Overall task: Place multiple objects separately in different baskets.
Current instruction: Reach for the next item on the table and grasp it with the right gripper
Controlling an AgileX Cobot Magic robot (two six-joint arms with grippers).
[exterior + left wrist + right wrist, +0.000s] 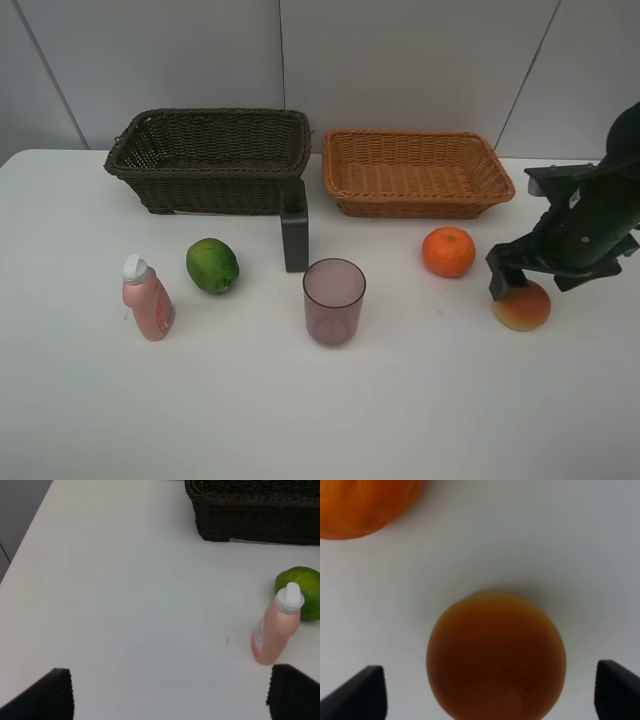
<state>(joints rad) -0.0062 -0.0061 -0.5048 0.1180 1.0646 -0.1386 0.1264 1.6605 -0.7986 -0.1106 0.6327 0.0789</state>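
Peach [496, 655], smooth, round, ungripped inside spread right tool [492, 686], left tool [170, 692] agape, empty

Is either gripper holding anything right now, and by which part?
Nothing is held. The right gripper stands open on either side of the round red-orange peach-like fruit, with gaps showing on both sides. The left gripper is open and empty.

Robot lab bench, bare white table [450, 400], grey panelled wall [400, 60], black robot arm [590, 220]
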